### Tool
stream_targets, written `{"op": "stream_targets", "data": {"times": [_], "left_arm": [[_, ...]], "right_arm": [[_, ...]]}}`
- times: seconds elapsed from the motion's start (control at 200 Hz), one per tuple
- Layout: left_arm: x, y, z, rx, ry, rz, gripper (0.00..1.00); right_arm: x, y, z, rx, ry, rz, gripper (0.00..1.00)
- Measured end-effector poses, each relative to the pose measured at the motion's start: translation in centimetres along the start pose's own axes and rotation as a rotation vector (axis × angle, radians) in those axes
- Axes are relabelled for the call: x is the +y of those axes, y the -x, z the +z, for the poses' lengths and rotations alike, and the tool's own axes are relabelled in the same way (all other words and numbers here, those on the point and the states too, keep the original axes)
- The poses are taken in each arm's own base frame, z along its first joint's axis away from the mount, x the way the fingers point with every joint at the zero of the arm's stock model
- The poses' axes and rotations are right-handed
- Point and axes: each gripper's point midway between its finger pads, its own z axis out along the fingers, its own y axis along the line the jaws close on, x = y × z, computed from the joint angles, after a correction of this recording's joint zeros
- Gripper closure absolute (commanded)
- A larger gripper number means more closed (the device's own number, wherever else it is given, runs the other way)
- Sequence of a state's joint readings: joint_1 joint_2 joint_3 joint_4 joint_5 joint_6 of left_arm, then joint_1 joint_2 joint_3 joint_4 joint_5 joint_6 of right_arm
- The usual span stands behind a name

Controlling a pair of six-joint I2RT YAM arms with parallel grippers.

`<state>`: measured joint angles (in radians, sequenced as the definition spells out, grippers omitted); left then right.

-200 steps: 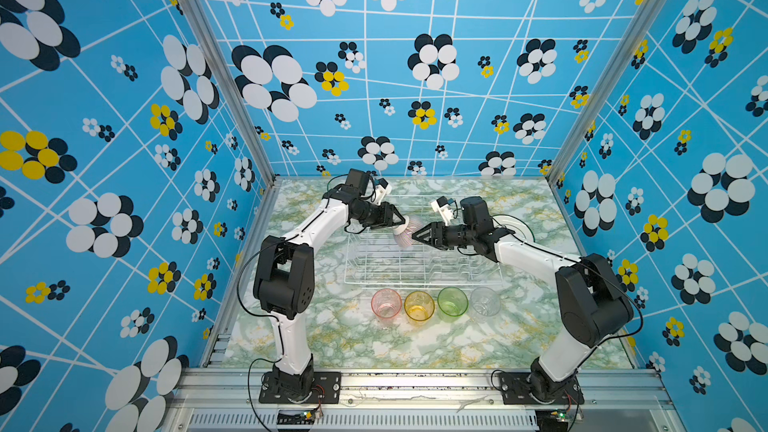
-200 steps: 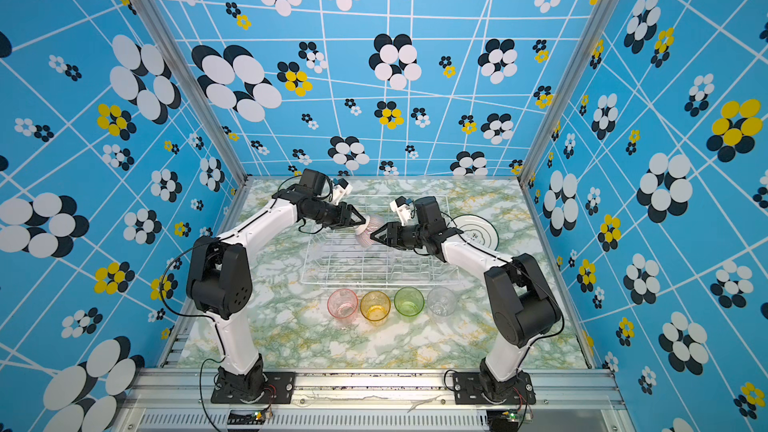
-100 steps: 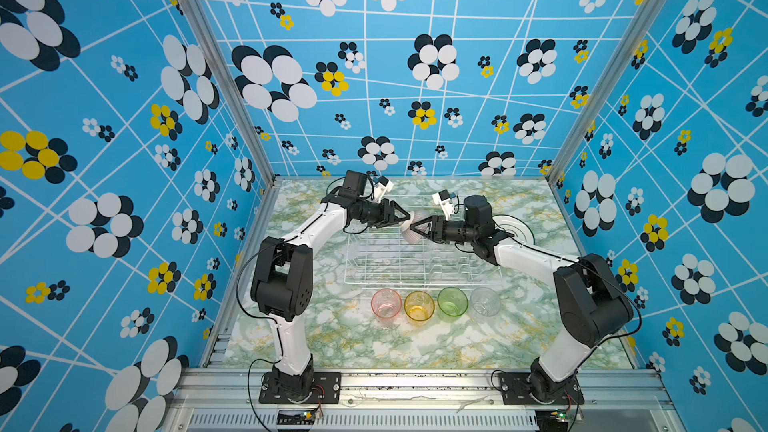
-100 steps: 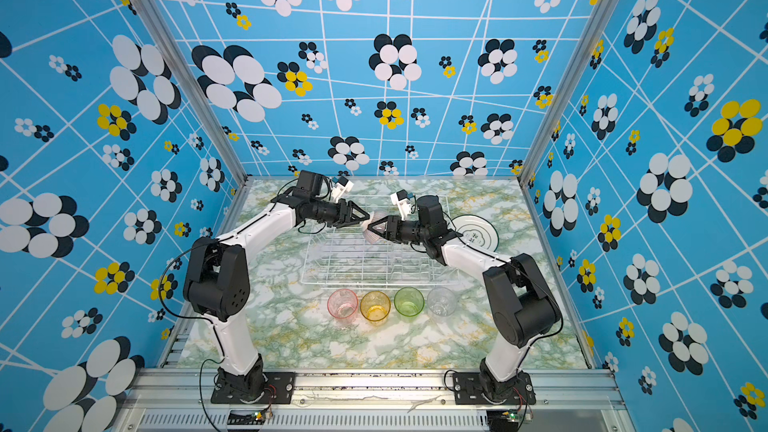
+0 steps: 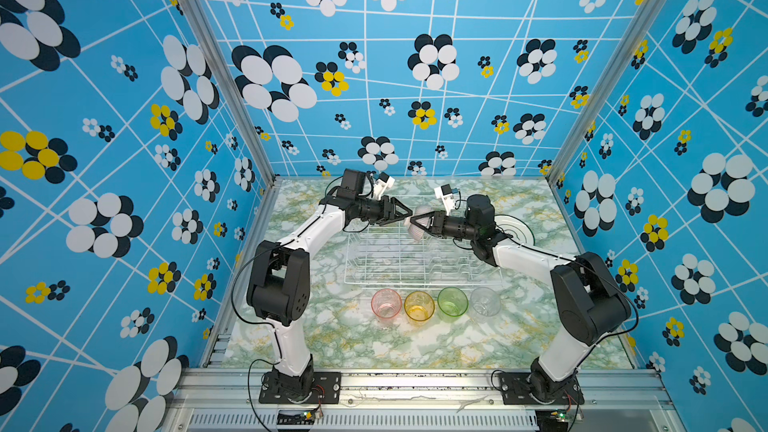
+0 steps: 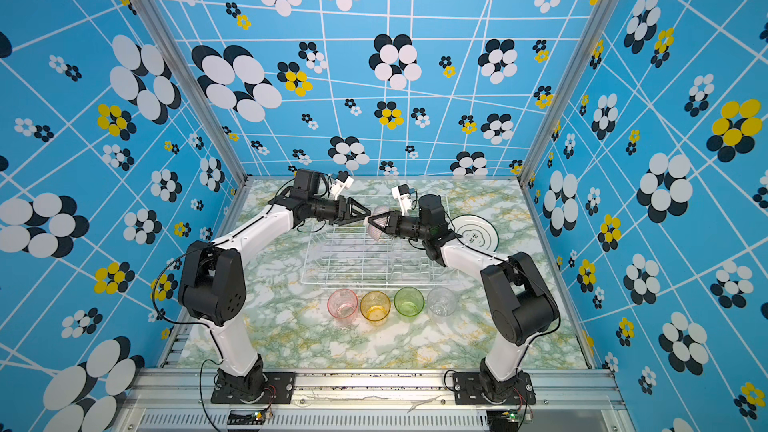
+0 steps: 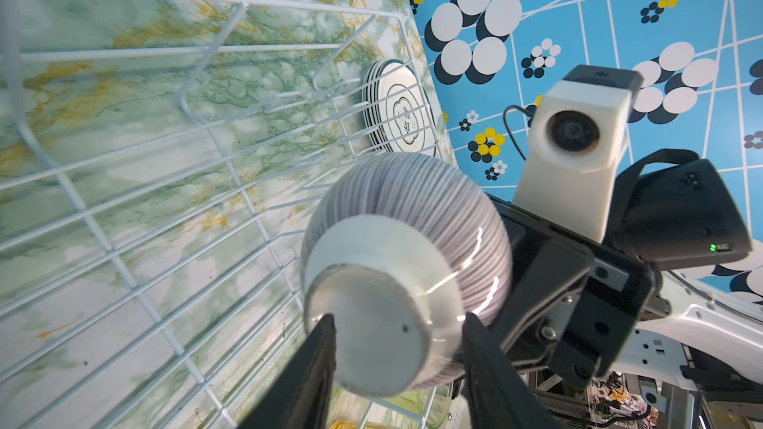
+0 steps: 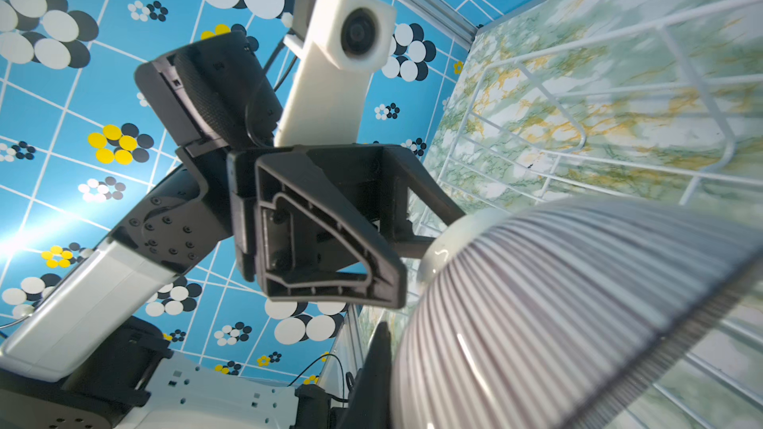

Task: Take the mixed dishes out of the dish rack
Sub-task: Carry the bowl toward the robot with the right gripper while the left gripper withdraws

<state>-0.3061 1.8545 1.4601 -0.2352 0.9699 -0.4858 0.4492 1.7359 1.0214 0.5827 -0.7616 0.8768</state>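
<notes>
Pink-striped bowl (image 7: 413, 233) hangs over the rack (image 5: 395, 259), likely for a handover: your left gripper (image 7: 397, 317) clamps its foot, right gripper (image 5: 417, 219) its rim.

On the green-veined marble-look tabletop (image 5: 374, 347), midway between left and right edges, nearer the far edge: large white wire dish rack (image 5: 415, 283). Along the rack's near side, just apart from it, in a row from left to right: pink ribbed glass tumbler (image 5: 386, 304), yellow ribbed glass tumbler (image 5: 419, 306), green ribbed glass tumbler (image 5: 452, 303), clear ribbed glass tumbler (image 5: 484, 302). Just beside the rack's right end, toward the surface's far right corner: stack of white round plates with dark green rims (image 5: 517, 228). In the air above the rack's far edge: pink-striped ribbed bowl (image 5: 417, 233), on its side, between left gripper (image 5: 409, 215) at its foot and right gripper (image 5: 415, 220) at its rim.
</notes>
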Motion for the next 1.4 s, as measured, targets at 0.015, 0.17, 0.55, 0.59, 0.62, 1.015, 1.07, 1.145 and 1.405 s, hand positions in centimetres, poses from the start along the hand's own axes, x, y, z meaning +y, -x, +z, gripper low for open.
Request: {"op": "stream_targets", "data": {"times": [0.015, 0.17, 0.55, 0.59, 0.62, 1.015, 1.07, 1.145, 1.405], "left_arm": [[-0.1, 0.0, 0.0, 0.001, -0.003, 0.001, 0.74], [-0.3, -0.1, 0.1, 0.003, -0.008, 0.005, 0.71], [-0.3, 0.1, -3.7, -0.067, 0.211, 0.076, 0.38], [-0.8, 0.3, -4.6, -0.089, 0.246, 0.101, 0.37], [-1.2, 0.5, -5.5, -0.11, 0.274, 0.12, 0.36], [-5.6, -0.2, -17.3, -0.364, 0.602, 0.289, 0.27], [-5.1, -0.7, -18.9, -0.391, 0.643, 0.274, 0.27], [-4.1, -1.5, -20.7, -0.416, 0.691, 0.242, 0.26], [-2.5, -3.2, -26.1, -0.523, 0.79, 0.158, 0.25]], "right_arm": [[-0.1, -0.1, 0.0, 0.002, -0.003, 0.003, 1.0], [-0.5, -0.1, -0.1, -0.001, -0.01, 0.008, 1.0], [-1.8, -1.8, -1.6, 0.064, -0.15, -0.038, 1.0], [-1.6, -1.9, -2.1, 0.074, -0.179, -0.06, 1.0], [-1.4, -1.9, -2.3, 0.082, -0.198, -0.078, 1.0], [11.9, -5.1, -0.4, 0.298, -0.274, -0.648, 1.0], [14.8, -7.6, 0.1, 0.361, -0.219, -0.753, 1.0], [18.2, -11.1, 0.3, 0.45, -0.135, -0.862, 1.0], [22.5, -21.6, 2.1, 0.791, 0.077, -1.063, 1.0]]}}
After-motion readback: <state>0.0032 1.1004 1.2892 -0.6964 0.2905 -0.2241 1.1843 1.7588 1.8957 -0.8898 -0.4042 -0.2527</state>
